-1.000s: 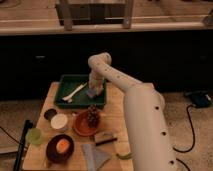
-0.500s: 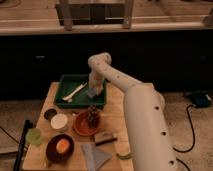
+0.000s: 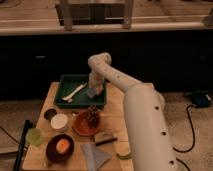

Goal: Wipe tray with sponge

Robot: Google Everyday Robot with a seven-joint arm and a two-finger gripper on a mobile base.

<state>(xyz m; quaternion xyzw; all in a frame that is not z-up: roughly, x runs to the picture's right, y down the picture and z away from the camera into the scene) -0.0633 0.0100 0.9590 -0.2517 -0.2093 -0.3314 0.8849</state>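
The dark green tray (image 3: 66, 96) sits at the far side of the wooden table. A pale utensil (image 3: 75, 92) lies in its middle. My gripper (image 3: 94, 89) reaches down into the right part of the tray. The blue-grey sponge (image 3: 92, 93) is right under it, against the tray floor. My white arm stretches from the lower right up and over to the tray.
A round orange plate (image 3: 80, 128) holding a pine cone (image 3: 92, 116) stands in front of the tray. A tan block with a dark lower edge, a grey-blue cloth (image 3: 94, 156), a dark bowl with an orange (image 3: 60, 147), a white cup (image 3: 59, 121) and a green cup (image 3: 34, 136) lie nearer.
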